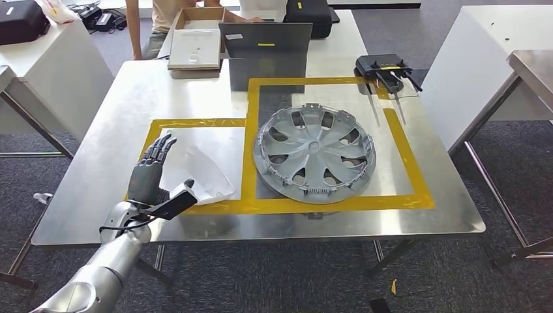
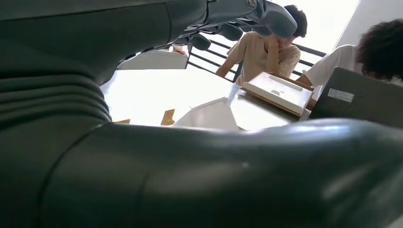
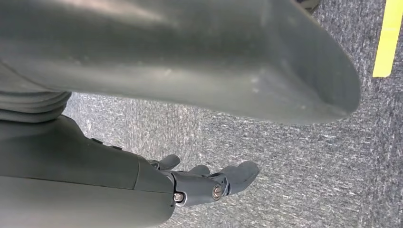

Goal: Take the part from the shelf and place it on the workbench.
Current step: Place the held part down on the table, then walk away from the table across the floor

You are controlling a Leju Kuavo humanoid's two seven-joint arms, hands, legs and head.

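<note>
A white, roughly triangular plastic part (image 1: 201, 171) lies flat on the steel workbench (image 1: 98, 189) inside the left yellow-taped rectangle. My left hand (image 1: 151, 175) hovers at the part's left edge with its fingers stretched forward and apart and its thumb pointing right over the tape; it holds nothing. The left wrist view looks past the thumb to the white part (image 2: 209, 115) on the bright tabletop. A grey wheel cover (image 1: 314, 153) lies in the right taped rectangle. My right hand (image 3: 209, 183) hangs over grey carpet, fingers loose and empty.
At the table's far end stand a grey open laptop (image 1: 267, 49), a cardboard box with a white tray (image 1: 194, 49) and a black device with antennas (image 1: 386, 68). Two people sit behind. Other tables flank both sides. Yellow tape (image 3: 389, 38) marks the floor.
</note>
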